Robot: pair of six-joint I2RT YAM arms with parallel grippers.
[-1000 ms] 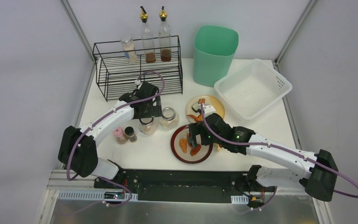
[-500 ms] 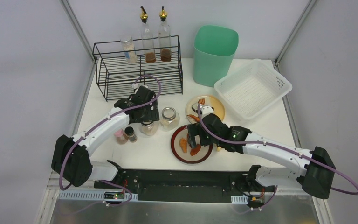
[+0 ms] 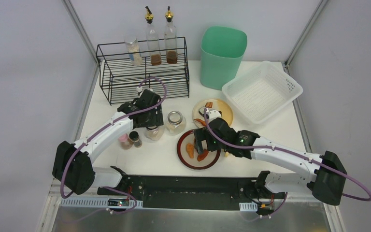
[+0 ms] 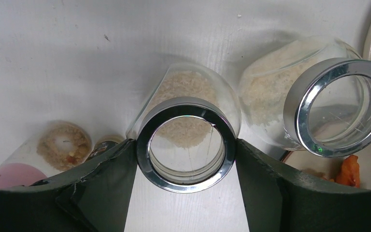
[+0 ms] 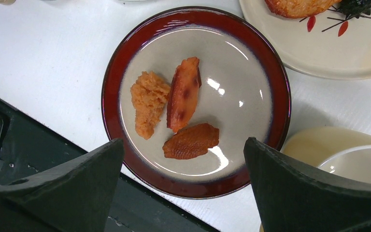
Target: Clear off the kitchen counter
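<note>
The white kitchen counter [image 3: 282, 130] holds jars and plates. My left gripper [image 3: 152, 126] is over a glass jar of pale grains [image 4: 186, 145]; its two fingers are closing on the jar's silver lid from both sides. A second, like jar [image 3: 175, 121] stands just right of it and also shows in the left wrist view [image 4: 338, 108]. My right gripper [image 3: 202, 144] hangs open above a red-rimmed plate [image 5: 270, 72] with three orange food pieces [image 5: 183, 94]; it holds nothing.
A pink-lidded jar [image 3: 123, 140] and a dark spice jar [image 3: 135, 138] stand left of the jar under my left gripper. A cream plate [image 3: 223, 112], a green bin [image 3: 222, 55], a white mesh basket [image 3: 262, 90] and a black wire rack [image 3: 142, 77] with bottles stand behind. A yellowish cup [image 5: 319, 145] is right of the red plate.
My left arm has drawn back toward the near left and its gripper has settled around the jar. My right gripper has shifted only slightly over the red plate.
</note>
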